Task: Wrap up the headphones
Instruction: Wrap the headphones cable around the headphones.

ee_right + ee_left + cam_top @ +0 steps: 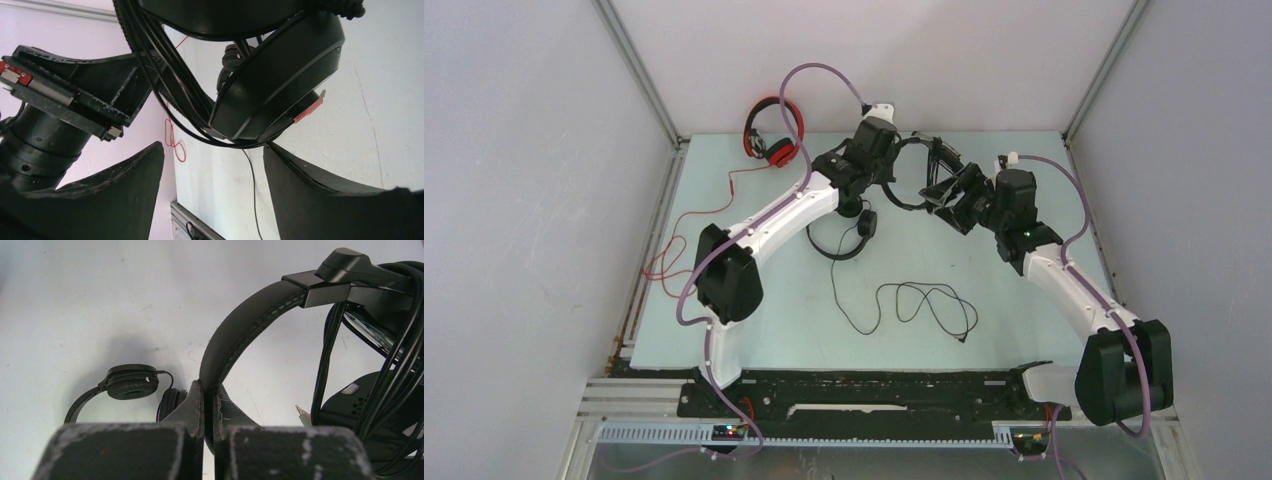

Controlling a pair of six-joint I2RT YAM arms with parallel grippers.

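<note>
Headset (867, 223) under left arm (784, 215) (black, cable (924, 305) loose nearby); red headset (774, 135) far-left

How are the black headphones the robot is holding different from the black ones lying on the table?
The held headphones have their headband pinched in the left gripper; the table headphones lie untouched. The held headphones' cable is bundled around them; the table headphones' cable sprawls loose. Both are black and wired.
</note>
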